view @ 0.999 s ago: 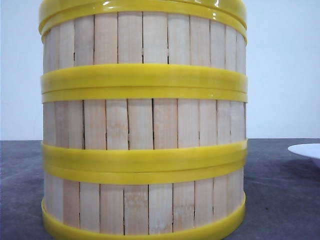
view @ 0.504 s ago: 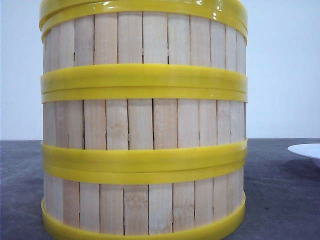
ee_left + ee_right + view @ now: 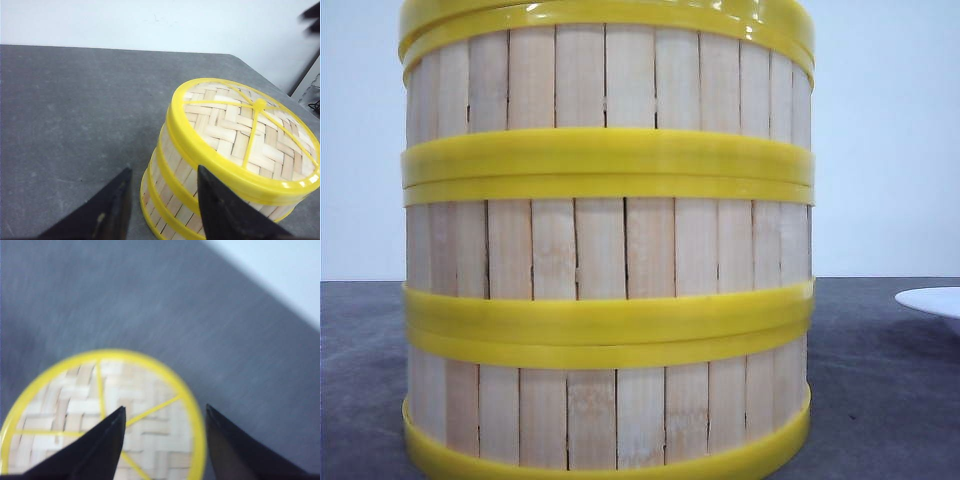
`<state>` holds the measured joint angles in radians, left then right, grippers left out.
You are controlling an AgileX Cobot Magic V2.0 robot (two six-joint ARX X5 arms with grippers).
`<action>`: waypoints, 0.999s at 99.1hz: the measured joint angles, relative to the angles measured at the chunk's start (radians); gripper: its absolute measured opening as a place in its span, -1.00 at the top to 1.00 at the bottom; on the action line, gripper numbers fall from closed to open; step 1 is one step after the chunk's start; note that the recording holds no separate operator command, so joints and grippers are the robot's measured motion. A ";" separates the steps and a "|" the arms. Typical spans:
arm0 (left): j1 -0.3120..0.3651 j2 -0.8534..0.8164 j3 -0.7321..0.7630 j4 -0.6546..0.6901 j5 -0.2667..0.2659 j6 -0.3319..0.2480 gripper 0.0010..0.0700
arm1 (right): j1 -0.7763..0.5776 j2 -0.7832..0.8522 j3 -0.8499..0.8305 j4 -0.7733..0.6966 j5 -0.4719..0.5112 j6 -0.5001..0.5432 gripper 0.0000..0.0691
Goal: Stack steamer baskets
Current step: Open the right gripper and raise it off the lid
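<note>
Three steamer baskets (image 3: 608,250) stand stacked one on another on the dark table, filling the front view, which shows neither gripper. The stack (image 3: 235,150) has a woven bamboo top with thin yellow ribs. My left gripper (image 3: 163,170) is open near the stack's side, whose wall shows between the fingers, with no contact visible. My right gripper (image 3: 165,408) is open above the woven top (image 3: 100,410), over its rim, holding nothing. That view is blurred.
A flat white plate (image 3: 935,300) lies on the grey table (image 3: 880,390) at the far right. The table's far edge and corner (image 3: 235,56) meet a pale wall behind the stack.
</note>
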<state>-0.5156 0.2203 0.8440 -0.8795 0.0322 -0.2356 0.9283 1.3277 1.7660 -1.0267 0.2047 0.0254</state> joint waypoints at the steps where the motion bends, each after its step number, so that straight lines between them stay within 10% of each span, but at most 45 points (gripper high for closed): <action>1: 0.000 0.000 0.000 0.000 0.000 0.000 0.35 | 0.000 -0.006 0.000 0.002 0.003 0.000 0.11; 39: 0.000 0.000 0.000 -0.056 -0.005 0.000 0.35 | 0.000 -0.167 -0.041 0.000 0.106 0.000 0.11; 99: 0.000 0.000 0.000 -0.059 -0.006 0.000 0.35 | 0.000 -0.483 -0.665 0.247 0.111 0.074 0.11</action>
<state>-0.5156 0.2203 0.8440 -0.9382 0.0265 -0.2356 0.9287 0.8448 1.1015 -0.7795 0.3157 0.0990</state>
